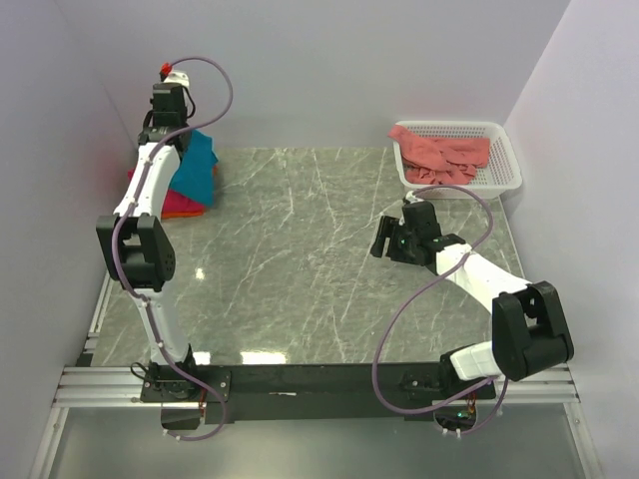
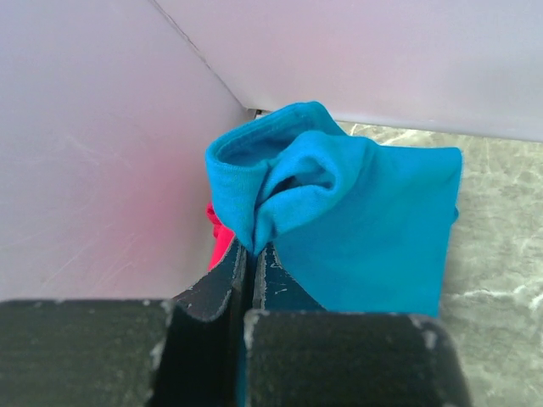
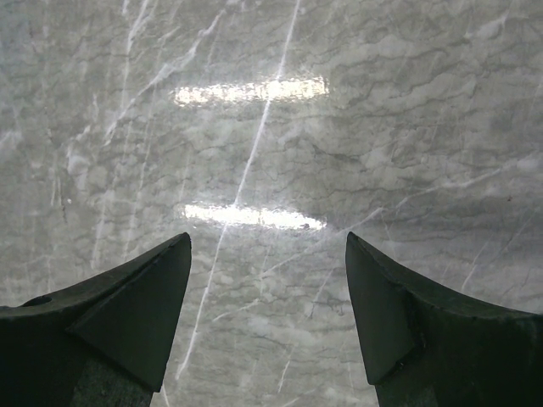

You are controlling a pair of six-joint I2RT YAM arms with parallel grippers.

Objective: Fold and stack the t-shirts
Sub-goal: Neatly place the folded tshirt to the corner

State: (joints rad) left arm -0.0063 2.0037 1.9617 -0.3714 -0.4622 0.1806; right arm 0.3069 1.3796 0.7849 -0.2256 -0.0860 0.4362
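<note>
A folded teal-blue t-shirt lies at the far left of the table on top of a magenta-pink t-shirt with an orange edge under it. My left gripper is shut on a bunched fold of the teal-blue t-shirt; the magenta-pink t-shirt peeks out beside it. A salmon-pink t-shirt lies crumpled in the white mesh basket at the far right. My right gripper is open and empty over bare marble, near the basket in the top view.
White walls close in on the left, back and right. The stack sits tight against the left wall. The marble tabletop lies between the arms.
</note>
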